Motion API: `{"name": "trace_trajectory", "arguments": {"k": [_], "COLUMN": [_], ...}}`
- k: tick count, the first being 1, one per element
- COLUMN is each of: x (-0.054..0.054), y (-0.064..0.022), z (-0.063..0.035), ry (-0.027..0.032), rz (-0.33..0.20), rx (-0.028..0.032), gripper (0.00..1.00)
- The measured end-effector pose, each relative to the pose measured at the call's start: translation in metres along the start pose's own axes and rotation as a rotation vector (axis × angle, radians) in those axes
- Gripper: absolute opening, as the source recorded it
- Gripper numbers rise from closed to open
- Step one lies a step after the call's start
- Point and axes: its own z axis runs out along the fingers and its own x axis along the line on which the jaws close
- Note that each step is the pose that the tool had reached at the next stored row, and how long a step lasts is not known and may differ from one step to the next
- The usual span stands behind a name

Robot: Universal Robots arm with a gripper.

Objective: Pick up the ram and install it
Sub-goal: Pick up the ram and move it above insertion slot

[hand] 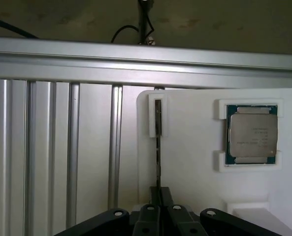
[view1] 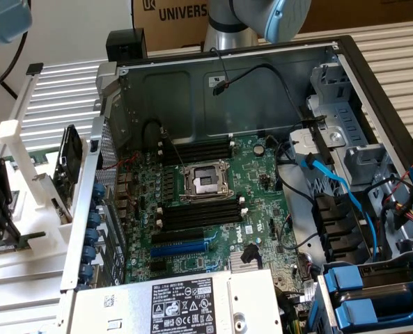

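Black end effector (hand: 159,191) tight around thin, edge-on ram (hand: 158,155)

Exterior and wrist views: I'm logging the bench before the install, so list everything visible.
ram: one, dark edge-on, in the slot of the white holder
processor chip: one, silver, in that holder's cradle
computer case: one, grey, open, mid exterior view
motherboard: one, green, inside the case
memory slots: two banks, black, flanking the socket
power supply: one, silver, bottom of exterior view
gripper: one, black, shut on the ram
arm: one, grey and blue, top of exterior view
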Motion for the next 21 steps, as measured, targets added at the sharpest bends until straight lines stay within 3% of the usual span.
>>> {"name": "trace_trajectory", "arguments": {"k": [5, 10, 21], "x": [0.0, 0.0, -0.002], "y": [0.0, -0.0001, -0.0001], "z": [-0.0009, -0.0087, -0.0462], "ry": [-0.0001, -0.0001, 0.0007], "rz": [0.0, 0.0, 0.003], "rx": [0.0002, 0.0001, 0.0002], "gripper": [0.12, 0.12, 0.12]}}
